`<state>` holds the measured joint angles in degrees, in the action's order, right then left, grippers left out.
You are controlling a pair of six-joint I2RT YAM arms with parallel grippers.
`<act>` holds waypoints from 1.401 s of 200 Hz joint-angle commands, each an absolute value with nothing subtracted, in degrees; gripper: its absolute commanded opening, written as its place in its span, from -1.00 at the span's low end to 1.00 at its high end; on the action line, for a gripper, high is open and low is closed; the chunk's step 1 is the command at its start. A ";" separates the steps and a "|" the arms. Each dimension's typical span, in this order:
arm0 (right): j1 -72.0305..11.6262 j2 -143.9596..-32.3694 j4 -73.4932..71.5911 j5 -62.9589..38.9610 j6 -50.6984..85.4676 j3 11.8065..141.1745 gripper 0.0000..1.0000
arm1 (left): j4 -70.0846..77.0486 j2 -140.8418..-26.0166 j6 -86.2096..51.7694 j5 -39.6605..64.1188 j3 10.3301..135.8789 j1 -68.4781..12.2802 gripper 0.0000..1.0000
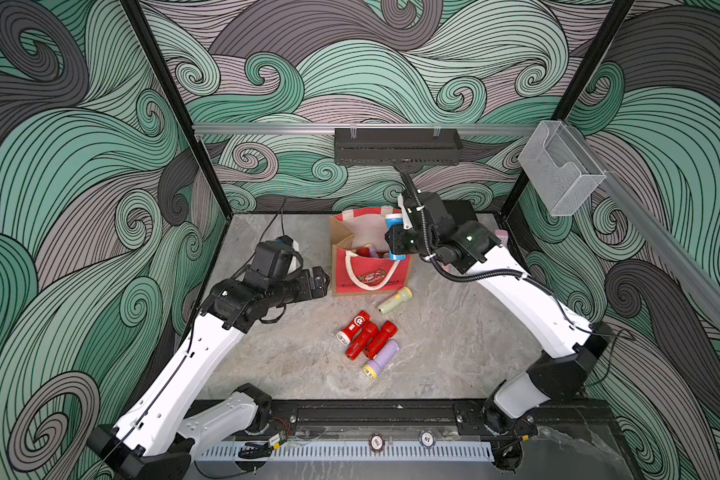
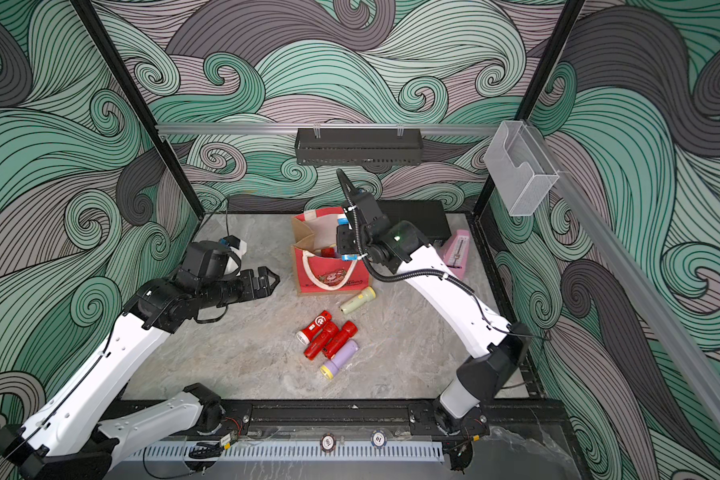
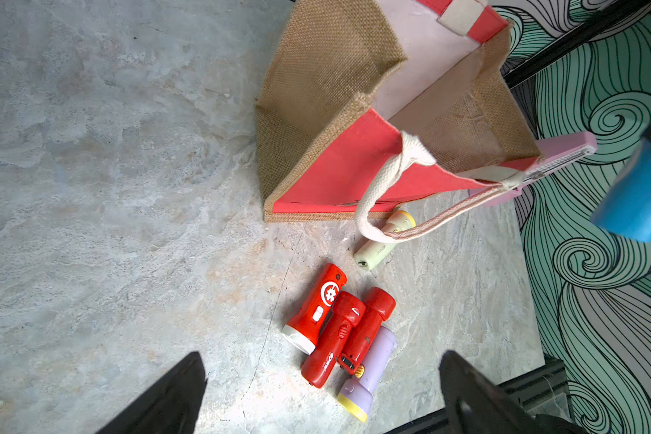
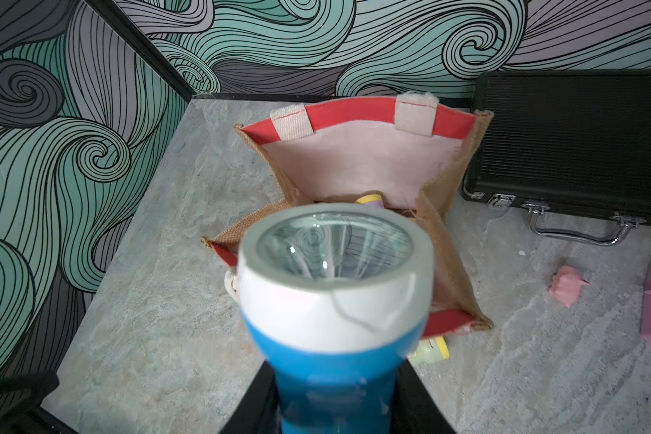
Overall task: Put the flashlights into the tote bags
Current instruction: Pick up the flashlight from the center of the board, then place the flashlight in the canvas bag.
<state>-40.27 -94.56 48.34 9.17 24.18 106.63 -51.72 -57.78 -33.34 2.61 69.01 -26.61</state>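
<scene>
The right gripper pinches the blue flashlight by its handle. The bag gapes just beneath, so lower past the rim before releasing. The left gripper is spread and empty.

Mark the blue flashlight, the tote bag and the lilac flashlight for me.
blue flashlight point(image 4: 335, 360): right wrist view, on the blue body below the white head.
tote bag point(image 3: 335, 169): left wrist view, on the red front panel.
lilac flashlight point(image 1: 385, 353): in a top view, on the lilac barrel.
</scene>
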 commanded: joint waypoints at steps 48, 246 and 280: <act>-39.38 -109.18 50.12 8.33 19.65 120.86 -1.00 | -52.56 -54.39 -34.64 3.66 64.95 -26.10 0.97; -35.84 -128.23 55.64 6.27 22.20 125.48 -1.00 | -50.01 -53.02 -36.39 2.21 60.76 -26.10 0.97; -35.86 -130.14 56.02 5.98 22.85 126.38 -1.00 | -50.86 -52.41 -35.36 1.70 60.42 -26.10 0.97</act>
<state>-35.81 -129.71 54.48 4.86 22.63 123.92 -50.54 -53.43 -35.86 2.90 60.16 -26.61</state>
